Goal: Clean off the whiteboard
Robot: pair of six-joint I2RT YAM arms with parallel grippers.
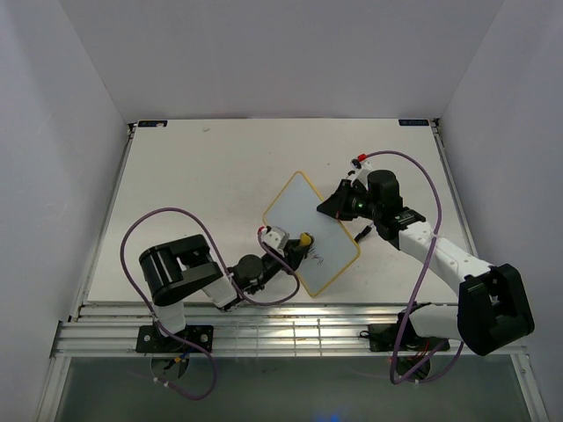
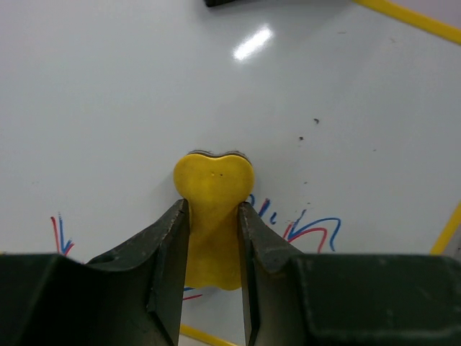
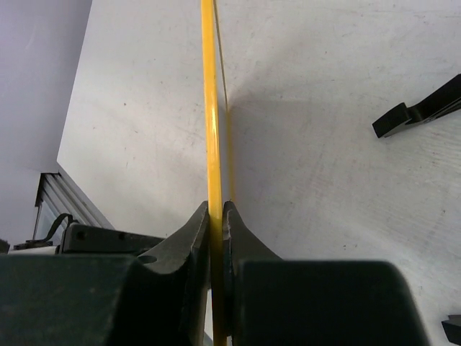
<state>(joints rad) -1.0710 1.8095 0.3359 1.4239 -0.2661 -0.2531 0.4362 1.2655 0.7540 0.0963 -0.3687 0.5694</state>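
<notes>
Lab booth — plain white walls

**Tally: one board, one eraser, two grippers, two cables**

One rounded white whiteboard with a thin yellow frame. One yellow heart-shaped eraser block on the whiteboard's face. Two black two-finger grippers: left gripper over the whiteboard, right gripper at its edge. Two purple cables: left cable, right cable.

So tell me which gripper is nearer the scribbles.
Left. The left gripper holds the eraser right beside the scribbles; the right gripper clamps the board by its yellow edge, away from them.
</notes>
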